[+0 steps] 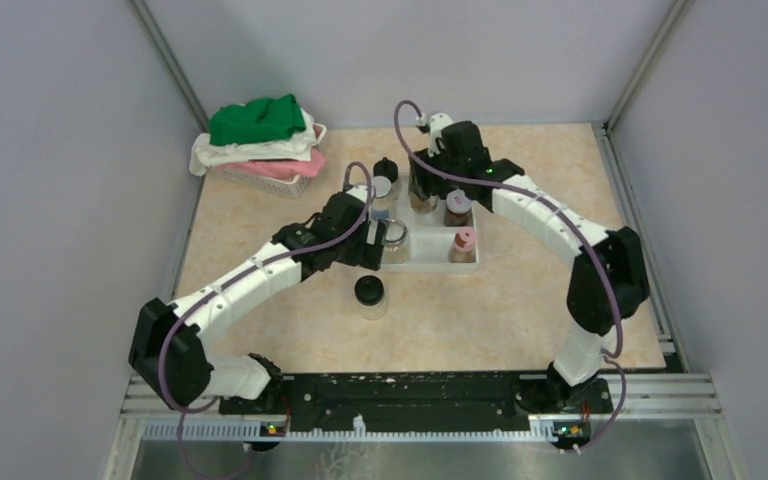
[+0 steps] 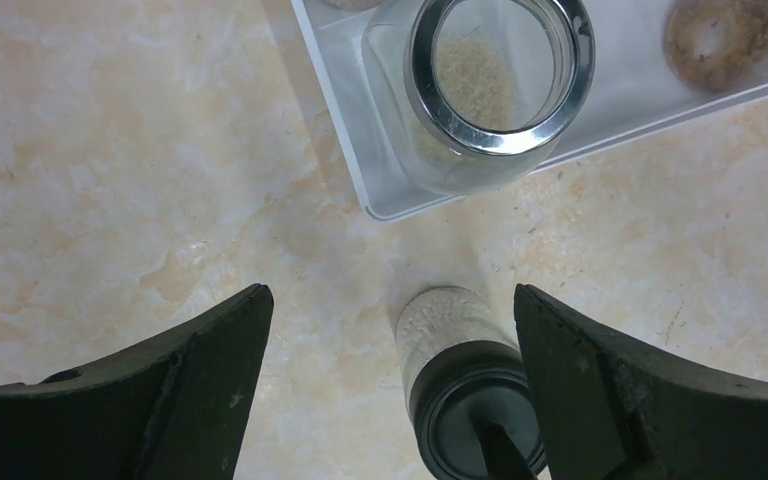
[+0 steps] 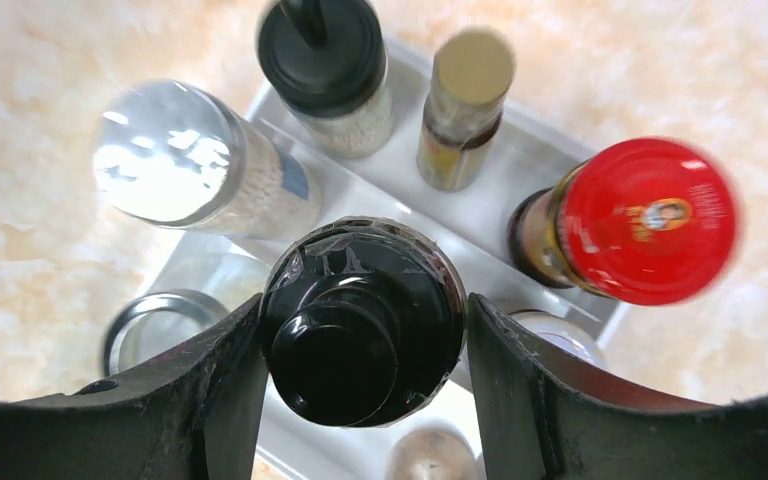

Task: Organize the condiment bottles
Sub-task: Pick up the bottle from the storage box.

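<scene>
Right gripper [image 3: 365, 335] squeezes black-cap bottle [image 3: 360, 310]; tray [image 3: 545, 165] packed, may bump red-cap bottle [image 3: 645, 220]. Left gripper [image 2: 392, 305] wide open, empty; black-lid jar [image 2: 470, 400] just beside it, may tip.

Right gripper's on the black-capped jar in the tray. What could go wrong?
The right gripper clamps the black-capped jar by its cap; it could slip. The red-capped bottle and silver-capped jar stand close by and could get knocked. The open left gripper has the loose jar beside one finger; it might tip.
</scene>
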Controlling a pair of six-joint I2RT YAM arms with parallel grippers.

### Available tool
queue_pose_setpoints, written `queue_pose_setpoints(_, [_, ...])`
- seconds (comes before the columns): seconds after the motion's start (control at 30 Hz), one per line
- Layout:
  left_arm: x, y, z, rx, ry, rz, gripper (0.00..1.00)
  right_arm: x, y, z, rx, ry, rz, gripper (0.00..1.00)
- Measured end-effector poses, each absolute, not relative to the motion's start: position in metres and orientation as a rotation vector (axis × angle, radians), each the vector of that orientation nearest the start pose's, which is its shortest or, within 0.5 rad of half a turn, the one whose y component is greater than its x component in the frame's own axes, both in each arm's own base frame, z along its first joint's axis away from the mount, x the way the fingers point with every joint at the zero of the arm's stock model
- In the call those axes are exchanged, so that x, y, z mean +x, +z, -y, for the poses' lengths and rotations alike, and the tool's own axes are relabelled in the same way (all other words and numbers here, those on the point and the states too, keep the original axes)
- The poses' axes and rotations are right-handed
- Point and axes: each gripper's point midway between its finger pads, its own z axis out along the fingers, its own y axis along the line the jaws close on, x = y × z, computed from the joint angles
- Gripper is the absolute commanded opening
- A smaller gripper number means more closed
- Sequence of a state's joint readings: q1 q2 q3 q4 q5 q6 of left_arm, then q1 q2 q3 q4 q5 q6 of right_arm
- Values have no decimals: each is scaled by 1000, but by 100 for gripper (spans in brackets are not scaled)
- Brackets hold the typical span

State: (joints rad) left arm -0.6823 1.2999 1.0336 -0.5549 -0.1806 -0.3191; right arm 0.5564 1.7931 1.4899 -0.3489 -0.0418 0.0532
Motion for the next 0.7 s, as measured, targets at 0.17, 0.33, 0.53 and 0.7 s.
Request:
queue_pose_setpoints(0.17, [284, 133, 214, 375, -269, -2416, 97, 411, 248, -263, -537, 391, -2030, 27])
queue_pose_setpoints(0.33, [295, 133, 231, 395, -309, -2419, 97, 389, 303, -242, -490, 378, -1937, 27])
queue_pose_setpoints(0.53, [308, 139, 251, 418, -339, -2387, 99, 366, 321, -218, -460, 340, -1910, 27])
queue_pose_setpoints(0.7, [310, 132, 259, 443, -345, -2388, 99, 354, 297, -207, -468, 306, -1974, 27])
